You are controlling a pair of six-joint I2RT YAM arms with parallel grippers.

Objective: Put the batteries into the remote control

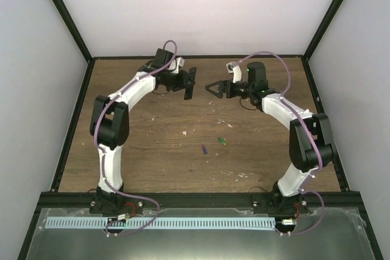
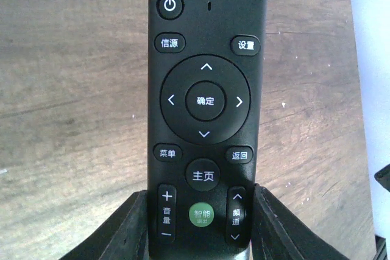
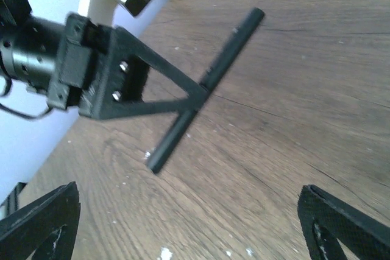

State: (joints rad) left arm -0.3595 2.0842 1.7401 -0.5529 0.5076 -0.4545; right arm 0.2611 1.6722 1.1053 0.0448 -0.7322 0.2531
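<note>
**A:** Status on the left claw (image 2: 201, 192)?

**B:** I've got it closed on the remote (image 2: 206, 114). Both fingers (image 2: 131, 229) are clamped on the sides of its lower end, level with the volume and channel keys. The button face points at my left wrist camera, and the power key is at the end farthest from the grip.

**A:** Right claw (image 3: 192, 229)?

**B:** Spread wide, nothing in it. It sits just right of the remote, pointing at it, not touching. From that wrist camera I see the remote edge-on, as a thin tilted bar.

**A:** Batteries?

**B:** Both are loose on the table (image 1: 152, 150). The green battery (image 1: 221, 141) and the purple battery (image 1: 205, 149) lie well apart from the remote, on its near side toward the arm bases and slightly to its right. Green is the closer of the two to the remote. They're near each other, not touching.

**A:** Remote touching the table?

**B:** Can't tell from my views.
</note>
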